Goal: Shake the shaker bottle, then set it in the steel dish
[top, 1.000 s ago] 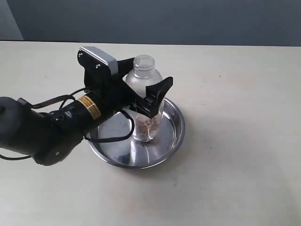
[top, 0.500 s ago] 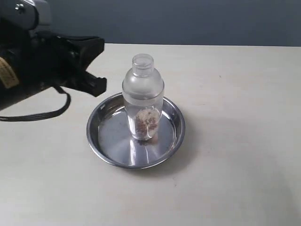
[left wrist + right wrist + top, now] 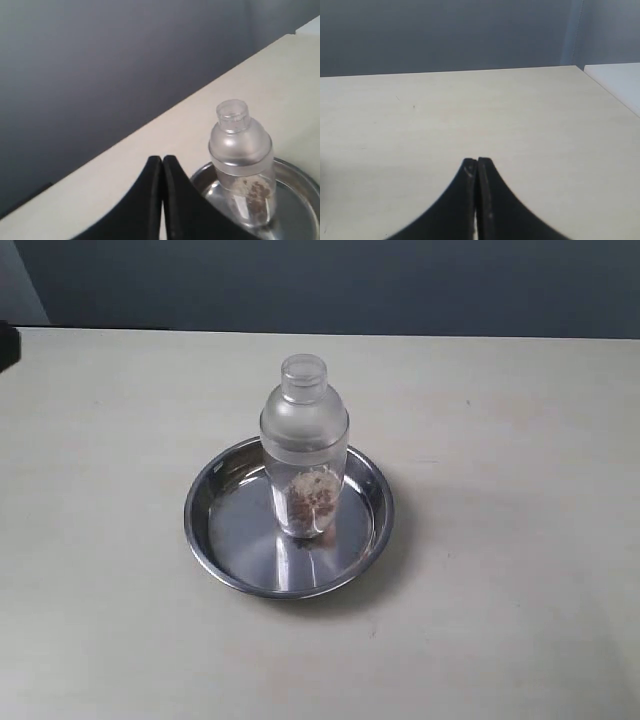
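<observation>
The shaker bottle [image 3: 304, 445] stands upright in the steel dish [image 3: 225, 540]; the left hand [image 3: 162, 165] and right hand [image 3: 477, 165] are each closed, empty. A tabletop [image 3: 500, 540] jolt could topple it.

A pale cream table [image 3: 520, 570] stretches under soft, even light, its far edge meeting a plain blue-grey wall [image 3: 400, 285]. A lighter grey panel [image 3: 20, 280] shows at the wall's left end.
</observation>
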Robot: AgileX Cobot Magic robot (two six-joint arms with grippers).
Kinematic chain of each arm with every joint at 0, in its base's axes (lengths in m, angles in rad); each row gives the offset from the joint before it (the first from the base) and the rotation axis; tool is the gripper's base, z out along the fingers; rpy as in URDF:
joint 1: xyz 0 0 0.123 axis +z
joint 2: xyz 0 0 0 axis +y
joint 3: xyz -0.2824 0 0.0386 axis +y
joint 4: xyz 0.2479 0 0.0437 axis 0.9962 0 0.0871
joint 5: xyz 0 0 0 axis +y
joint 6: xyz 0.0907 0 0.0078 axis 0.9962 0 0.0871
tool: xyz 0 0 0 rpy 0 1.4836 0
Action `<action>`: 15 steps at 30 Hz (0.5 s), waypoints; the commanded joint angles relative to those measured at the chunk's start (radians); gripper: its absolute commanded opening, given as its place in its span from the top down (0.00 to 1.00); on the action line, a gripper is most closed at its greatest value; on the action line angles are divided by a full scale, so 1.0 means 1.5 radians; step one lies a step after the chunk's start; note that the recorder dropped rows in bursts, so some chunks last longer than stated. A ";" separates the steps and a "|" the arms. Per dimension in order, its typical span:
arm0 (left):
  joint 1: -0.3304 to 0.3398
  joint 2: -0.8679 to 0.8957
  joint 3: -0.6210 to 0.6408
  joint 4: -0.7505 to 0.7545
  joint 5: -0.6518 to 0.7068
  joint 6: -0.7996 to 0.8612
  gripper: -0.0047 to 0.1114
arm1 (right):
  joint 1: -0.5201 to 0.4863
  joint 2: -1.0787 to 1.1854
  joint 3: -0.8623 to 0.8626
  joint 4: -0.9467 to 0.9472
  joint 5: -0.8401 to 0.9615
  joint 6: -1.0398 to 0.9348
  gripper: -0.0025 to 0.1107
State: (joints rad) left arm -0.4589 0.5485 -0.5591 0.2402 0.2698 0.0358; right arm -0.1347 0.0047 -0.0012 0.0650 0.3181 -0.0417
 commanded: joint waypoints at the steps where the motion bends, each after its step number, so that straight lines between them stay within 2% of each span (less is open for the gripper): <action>1: 0.002 -0.060 0.000 0.033 0.003 0.000 0.96 | -0.002 -0.003 0.001 0.001 -0.009 -0.001 0.99; 5: 0.002 -0.100 0.011 0.024 0.004 0.000 0.96 | -0.002 -0.003 0.001 0.001 -0.009 -0.001 0.99; 9: 0.002 -0.161 0.069 0.025 0.004 0.000 0.96 | -0.002 -0.003 0.001 0.001 -0.009 -0.001 0.99; 12: 0.012 -0.222 0.134 -0.022 0.004 -0.001 0.96 | -0.002 -0.003 0.001 0.001 -0.009 -0.001 0.99; 15: 0.046 -0.274 0.197 -0.099 -0.004 -0.001 0.96 | -0.002 -0.003 0.001 0.001 -0.009 -0.001 0.99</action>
State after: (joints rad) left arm -0.4302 0.2043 -0.3376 0.1871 0.2768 0.0376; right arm -0.1347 0.0047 -0.0012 0.0650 0.3181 -0.0417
